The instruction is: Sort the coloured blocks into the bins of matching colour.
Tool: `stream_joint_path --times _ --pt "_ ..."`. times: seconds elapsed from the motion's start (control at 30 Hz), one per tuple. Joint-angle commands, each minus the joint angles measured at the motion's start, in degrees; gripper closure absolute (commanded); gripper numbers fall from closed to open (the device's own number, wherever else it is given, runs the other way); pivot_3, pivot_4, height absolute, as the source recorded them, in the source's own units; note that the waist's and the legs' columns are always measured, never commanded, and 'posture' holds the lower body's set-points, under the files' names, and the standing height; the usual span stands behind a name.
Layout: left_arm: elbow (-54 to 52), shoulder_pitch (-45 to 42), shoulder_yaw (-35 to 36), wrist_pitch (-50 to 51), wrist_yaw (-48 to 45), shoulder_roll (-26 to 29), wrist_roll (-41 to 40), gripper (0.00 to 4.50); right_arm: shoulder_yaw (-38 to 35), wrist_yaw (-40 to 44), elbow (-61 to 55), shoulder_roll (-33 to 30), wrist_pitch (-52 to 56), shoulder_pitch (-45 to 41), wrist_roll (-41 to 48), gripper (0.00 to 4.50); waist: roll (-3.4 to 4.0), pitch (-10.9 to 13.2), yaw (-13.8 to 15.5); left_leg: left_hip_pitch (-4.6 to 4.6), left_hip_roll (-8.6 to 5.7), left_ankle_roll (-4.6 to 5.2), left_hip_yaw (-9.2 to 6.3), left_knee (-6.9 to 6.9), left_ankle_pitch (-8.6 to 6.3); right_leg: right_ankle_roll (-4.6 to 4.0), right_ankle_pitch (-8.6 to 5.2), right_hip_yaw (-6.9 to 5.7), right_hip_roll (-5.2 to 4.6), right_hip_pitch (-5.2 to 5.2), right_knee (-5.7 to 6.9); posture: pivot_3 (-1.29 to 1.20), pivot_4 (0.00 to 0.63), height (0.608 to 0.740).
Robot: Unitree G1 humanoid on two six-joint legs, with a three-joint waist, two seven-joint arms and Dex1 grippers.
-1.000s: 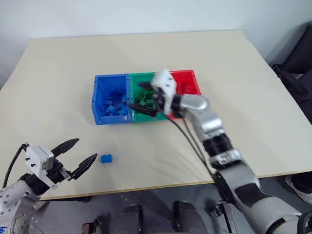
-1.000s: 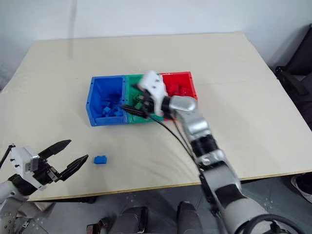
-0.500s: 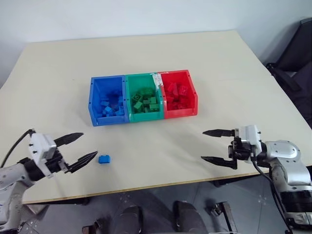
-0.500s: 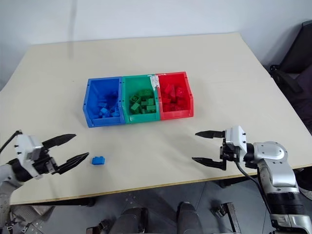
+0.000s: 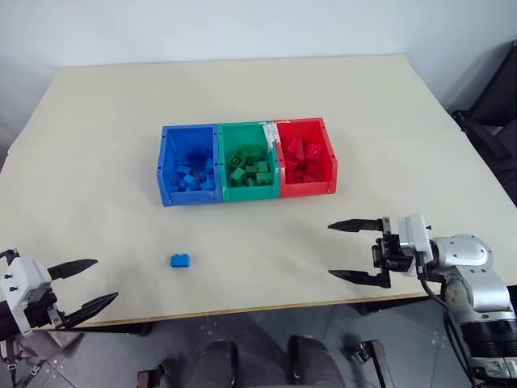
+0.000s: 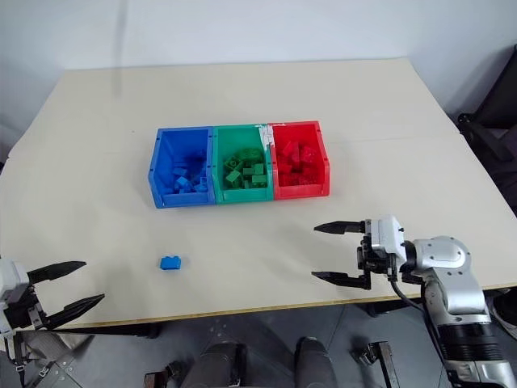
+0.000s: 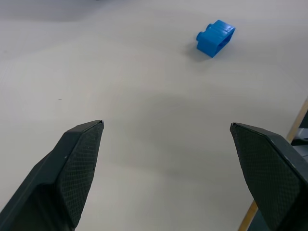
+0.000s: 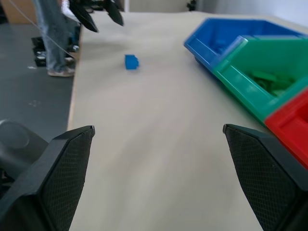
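A second ago the right gripper (image 5: 356, 250) reached over the green bin (image 5: 249, 171); now it hangs at the table's (image 5: 404, 121) near edge toward the right corner, fingers wide apart and empty. The left gripper (image 5: 87, 284) has drawn back toward the near left corner, also spread open, holding nothing. One blue block (image 5: 179, 260) lies alone near the front edge, apart from the blue bin (image 5: 189, 164) and red bin (image 5: 305, 156). The right wrist view adds a person's legs (image 8: 50, 33) beside the table. Bare tabletop surrounds the block
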Motion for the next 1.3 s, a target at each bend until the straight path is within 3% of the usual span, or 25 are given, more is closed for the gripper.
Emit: stream_joint_path --times 0.03,0.27,0.43,0.73,1.0,1.13,1.3 --pt "2.0 3.8 2.5 -3.5 -1.2 0.8 2.6 0.00 0.2 0.8 -1.8 0.6 -1.2 -1.1 1.3 0.02 0.00 0.0 -0.1 0.00 0.01 0.00 0.00 0.00 -0.01 0.00 0.00 -0.01 0.01 0.00 0.00 0.00 0.150 0.740" --pt "3.6 5.0 3.6 -4.1 -0.5 0.2 1.8 0.00 1.0 1.2 -0.5 1.7 -1.8 -2.8 1.4 0.02 0.00 0.0 0.0 0.00 0.08 0.03 0.08 0.00 -0.10 -0.01 0.00 -0.04 0.04 0.00 0.02 0.00 0.150 0.740" --pt "-3.8 3.9 1.3 -1.2 0.0 -0.5 -0.4 0.00 1.0 1.0 -0.7 1.9 -1.2 -3.7 2.0 0.02 0.00 0.0 0.1 0.00 0.07 0.06 0.08 0.03 -0.13 -0.01 0.00 -0.06 0.00 0.01 0.01 0.00 0.150 0.740" --pt "-19.5 -7.1 -11.8 10.1 4.7 2.6 0.1 0.00 0.6 -2.2 -7.0 3.2 3.4 -3.6 6.6 0.02 0.00 0.0 -0.1 -0.02 0.08 0.03 0.09 0.06 -0.13 0.00 0.00 -0.06 0.07 0.00 0.13 0.00 0.150 0.740" --pt "-9.9 -23.3 -28.8 9.1 4.1 4.9 11.2 0.00 1.3 -4.4 -11.5 3.2 6.8 -2.7 7.5 0.02 0.01 0.0 0.2 -0.05 -0.04 0.03 0.13 0.16 -0.13 0.01 0.01 -0.13 0.15 -0.02 0.25 0.00 0.150 0.740" --pt "-6.7 -25.8 -30.7 9.2 2.9 5.1 11.8 0.87 0.9 -5.5 -13.4 3.1 7.6 -1.8 7.5 0.00 0.01 0.0 0.1 -0.09 -0.06 0.06 0.14 0.15 -0.15 0.01 0.01 -0.17 0.16 -0.08 0.27 0.00 0.150 0.740" --pt "-4.4 -27.0 -32.1 8.3 0.3 4.7 11.5 2.52 0.4 -6.4 -14.1 3.1 7.1 -0.2 6.8 0.00 0.01 0.0 0.2 -0.10 0.00 0.07 0.14 0.17 -0.16 0.01 0.01 -0.19 0.13 -0.08 0.28 0.00 0.150 0.740"
